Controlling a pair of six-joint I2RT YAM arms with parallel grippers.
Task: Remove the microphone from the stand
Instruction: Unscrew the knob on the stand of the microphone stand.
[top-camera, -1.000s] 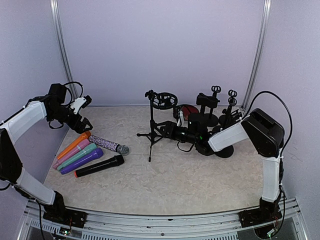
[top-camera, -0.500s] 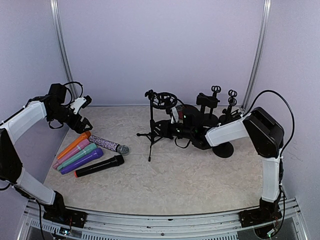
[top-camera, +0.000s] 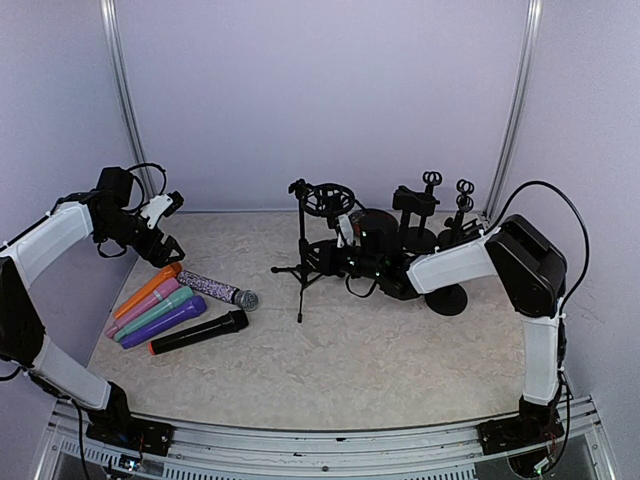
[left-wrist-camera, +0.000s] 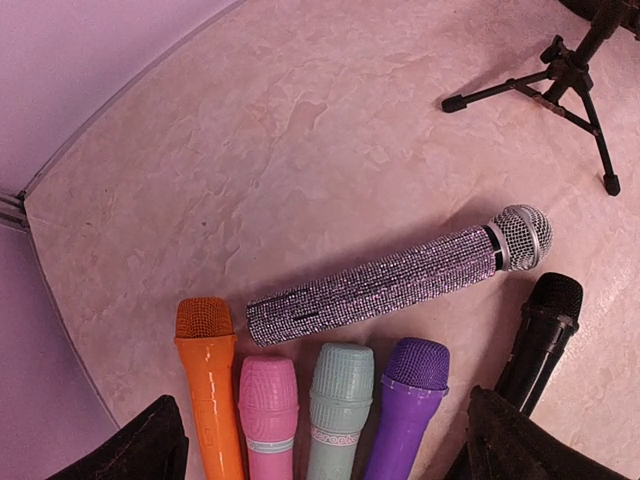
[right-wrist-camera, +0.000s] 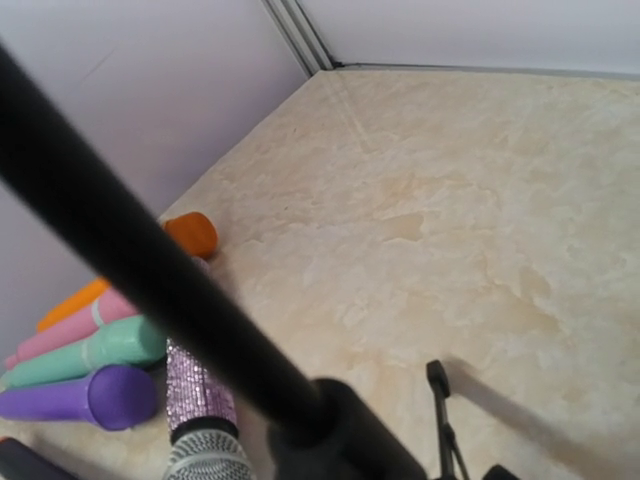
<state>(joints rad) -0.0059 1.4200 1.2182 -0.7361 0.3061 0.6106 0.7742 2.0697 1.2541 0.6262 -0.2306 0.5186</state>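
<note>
The black tripod stand (top-camera: 303, 240) stands mid-table, and the ring holder (top-camera: 328, 200) at its top shows no microphone in it. My right gripper (top-camera: 322, 256) reaches in from the right, shut on the stand's pole (right-wrist-camera: 130, 250); its fingers (right-wrist-camera: 345, 435) meet round the pole at the bottom of the right wrist view. At the far left, my left gripper (top-camera: 170, 225) hangs open and empty above several loose microphones. They include a glitter one (left-wrist-camera: 390, 280), an orange one (left-wrist-camera: 205, 370) and a black one (left-wrist-camera: 540, 330). The left gripper (left-wrist-camera: 322, 420) touches none of them.
Pink (left-wrist-camera: 268, 410), teal (left-wrist-camera: 340, 400) and purple (left-wrist-camera: 410, 400) microphones lie side by side near the left wall. More black stands (top-camera: 430, 205) and a round base (top-camera: 447, 300) crowd the back right behind my right arm. A tripod leg (right-wrist-camera: 440, 400) reaches toward the front.
My right gripper has slid left up to the stand's pole and its jaws have narrowed onto it. The left arm and the loose microphones have not moved.
</note>
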